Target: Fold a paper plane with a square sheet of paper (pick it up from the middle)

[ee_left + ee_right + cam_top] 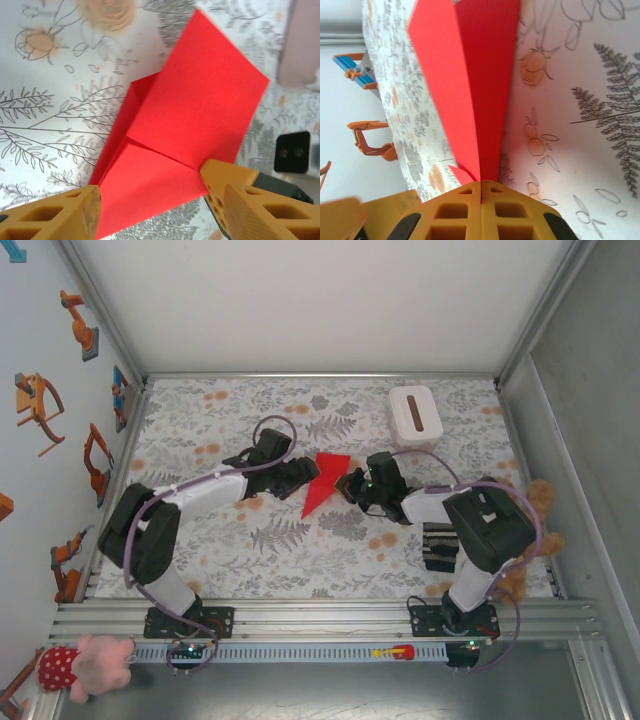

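Observation:
The square sheet of paper (322, 485) is bright red and folded into a narrow pointed shape like a paper plane, its tip toward the near-left. It is held up off the middle of the floral table between the two grippers. My right gripper (352, 487) is shut on its right end. In the right wrist view the folded layers (470, 75) run straight out of the shut fingertips (481, 186). My left gripper (150, 202) stands open. Its yellow fingers (235, 192) sit on either side of the paper's (195, 115) lower flap, apart from each other.
A white box (415, 415) with a dark slot stands at the back right. A small black block (438, 546) sits by the right arm's base. Plush toys sit at the right edge (540, 505) and the near-left corner (90, 662). Metal walls enclose the table.

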Motion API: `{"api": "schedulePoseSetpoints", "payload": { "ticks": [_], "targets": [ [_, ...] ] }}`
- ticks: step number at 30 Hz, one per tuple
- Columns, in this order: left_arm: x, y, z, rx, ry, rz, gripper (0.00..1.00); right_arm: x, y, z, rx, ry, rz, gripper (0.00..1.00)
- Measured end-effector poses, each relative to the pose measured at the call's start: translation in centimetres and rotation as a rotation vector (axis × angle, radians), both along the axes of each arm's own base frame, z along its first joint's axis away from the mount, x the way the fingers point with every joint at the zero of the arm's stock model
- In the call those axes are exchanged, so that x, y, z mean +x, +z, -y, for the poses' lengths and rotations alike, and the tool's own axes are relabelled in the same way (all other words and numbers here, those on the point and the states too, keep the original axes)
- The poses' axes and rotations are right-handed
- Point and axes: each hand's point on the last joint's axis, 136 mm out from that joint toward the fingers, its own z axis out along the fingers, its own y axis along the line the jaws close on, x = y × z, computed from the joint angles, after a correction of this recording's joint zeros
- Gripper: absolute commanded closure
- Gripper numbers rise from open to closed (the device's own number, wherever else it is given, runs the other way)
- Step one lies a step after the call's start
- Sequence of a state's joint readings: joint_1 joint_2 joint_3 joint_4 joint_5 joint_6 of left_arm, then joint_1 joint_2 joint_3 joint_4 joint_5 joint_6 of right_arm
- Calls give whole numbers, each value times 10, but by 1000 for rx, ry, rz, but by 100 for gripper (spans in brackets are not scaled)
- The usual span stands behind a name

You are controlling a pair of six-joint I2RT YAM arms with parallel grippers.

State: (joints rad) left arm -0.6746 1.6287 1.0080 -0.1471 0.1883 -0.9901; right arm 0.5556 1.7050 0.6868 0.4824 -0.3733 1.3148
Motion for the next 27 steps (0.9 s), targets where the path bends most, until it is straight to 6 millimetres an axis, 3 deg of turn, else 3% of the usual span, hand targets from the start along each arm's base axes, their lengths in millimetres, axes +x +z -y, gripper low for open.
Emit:
{"api": "schedulePoseSetpoints", "payload": {
  "ticks": [3, 10, 16, 21, 27],
  "targets": [
    [-9, 11, 2, 39, -86, 103, 29, -1, 7, 3, -4, -6, 4, 100],
    [-32, -18, -4, 225, -281, 234, 24, -6, -3, 13, -43, -25, -53, 100],
    [-39, -15, 8, 364, -438, 391, 19, -3, 7, 19, -21, -57, -60, 100],
    [-42, -8, 25, 427, -548, 503, 21, -4, 12, 18, -3, -60, -71, 100],
    [-41, -15, 38, 466, -646, 587, 28, -4, 15, 16, -2, -52, -91, 100]
  ]
}}
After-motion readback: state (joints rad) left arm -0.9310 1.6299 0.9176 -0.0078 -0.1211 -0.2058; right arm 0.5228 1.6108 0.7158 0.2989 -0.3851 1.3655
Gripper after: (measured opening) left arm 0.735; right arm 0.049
